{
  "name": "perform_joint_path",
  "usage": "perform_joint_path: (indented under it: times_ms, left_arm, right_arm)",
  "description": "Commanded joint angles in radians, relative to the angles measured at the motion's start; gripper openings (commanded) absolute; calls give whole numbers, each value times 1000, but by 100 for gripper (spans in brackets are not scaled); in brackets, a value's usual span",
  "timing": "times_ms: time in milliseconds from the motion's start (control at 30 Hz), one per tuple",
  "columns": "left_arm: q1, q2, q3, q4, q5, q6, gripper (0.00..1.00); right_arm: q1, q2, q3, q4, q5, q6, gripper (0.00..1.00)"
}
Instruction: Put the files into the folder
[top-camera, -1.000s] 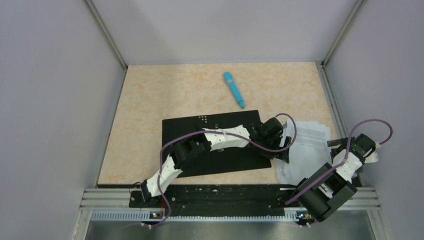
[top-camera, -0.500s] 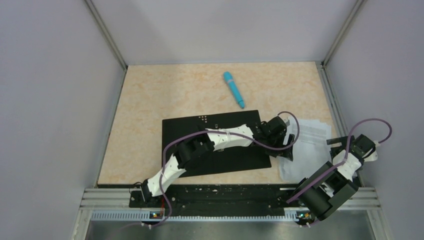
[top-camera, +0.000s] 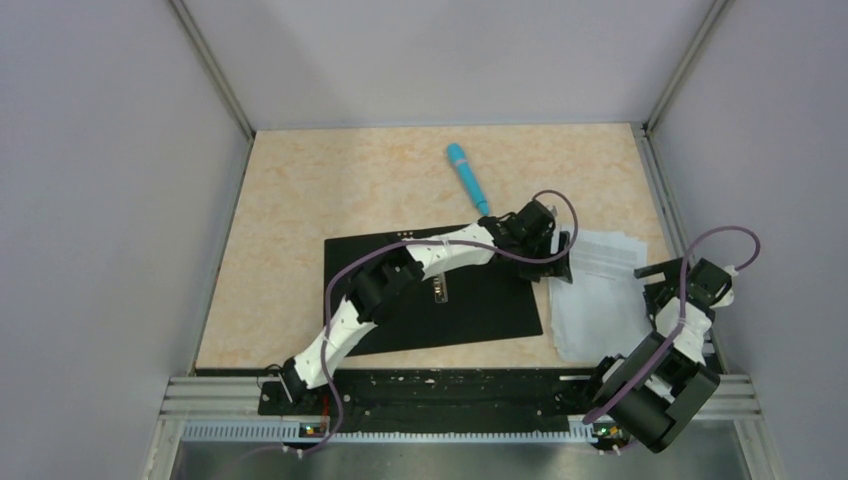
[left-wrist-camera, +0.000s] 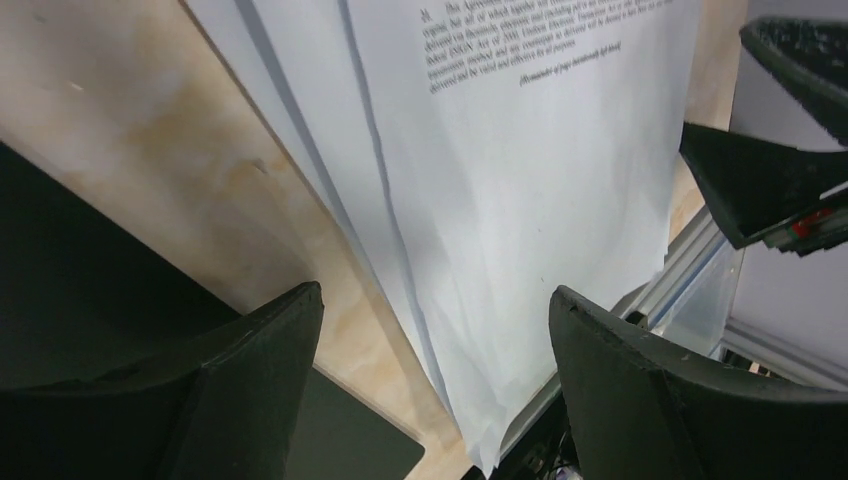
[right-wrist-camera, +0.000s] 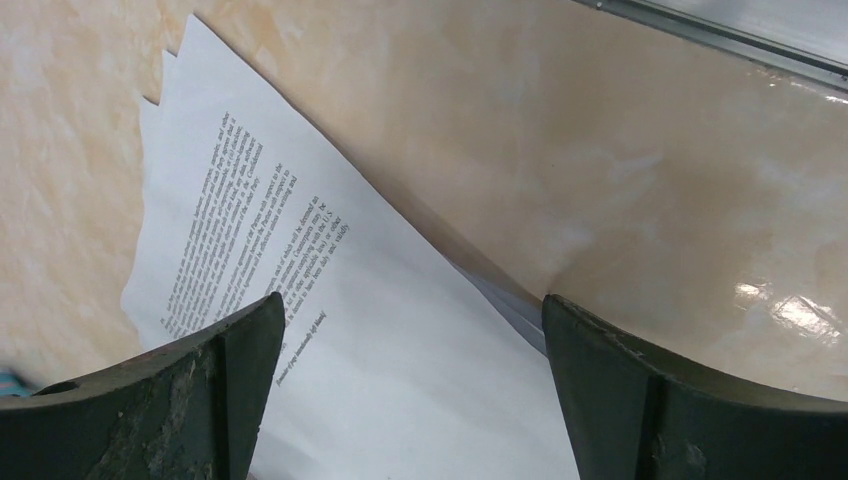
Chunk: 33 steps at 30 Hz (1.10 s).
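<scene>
The files (top-camera: 598, 300) are a thin stack of white printed sheets lying flat on the table, just right of the folder (top-camera: 480, 300). The folder lies flat and black, with a metal clip (top-camera: 440, 290) showing. My left gripper (top-camera: 560, 260) is open and empty over the stack's far-left edge. In the left wrist view (left-wrist-camera: 435, 292) the sheets (left-wrist-camera: 520, 190) and a folder corner (left-wrist-camera: 345, 440) lie below it. My right gripper (top-camera: 655, 282) is open and empty at the stack's right edge. In the right wrist view (right-wrist-camera: 412, 300) it hangs over the sheets (right-wrist-camera: 400, 370).
A blue pen-like stick (top-camera: 468, 178) lies on the table behind the folder. Grey walls close in the table on three sides, with a metal rail (top-camera: 450, 395) along the near edge. The right wall post (top-camera: 665, 215) runs close beside the papers.
My left gripper has moved from the stack's near-left side toward the far side, uncovering the folder's clip. My right gripper has shifted a little farther and left. The sheets lie flatter.
</scene>
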Motion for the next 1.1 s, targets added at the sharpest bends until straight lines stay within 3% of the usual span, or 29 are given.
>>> perform_joint_path:
  times_ms: [0, 133, 367, 767, 1067]
  left_arm:
    - [19, 32, 72, -52, -15, 7, 88]
    - [13, 46, 117, -111, 6, 3, 87]
    - [-30, -65, -78, -24, -5, -91, 88]
    - [-74, -68, -144, -17, -62, -221, 87]
    - [-80, -17, -124, 8, -88, -268, 86]
  right_arm:
    - [14, 0, -34, -90, -14, 33, 99]
    - [13, 18, 4, -120, 50, 8, 99]
    - [14, 37, 68, -148, 114, -6, 99]
    - [14, 3, 144, -220, 202, -32, 99]
    - [17, 76, 94, -176, 67, -47, 99]
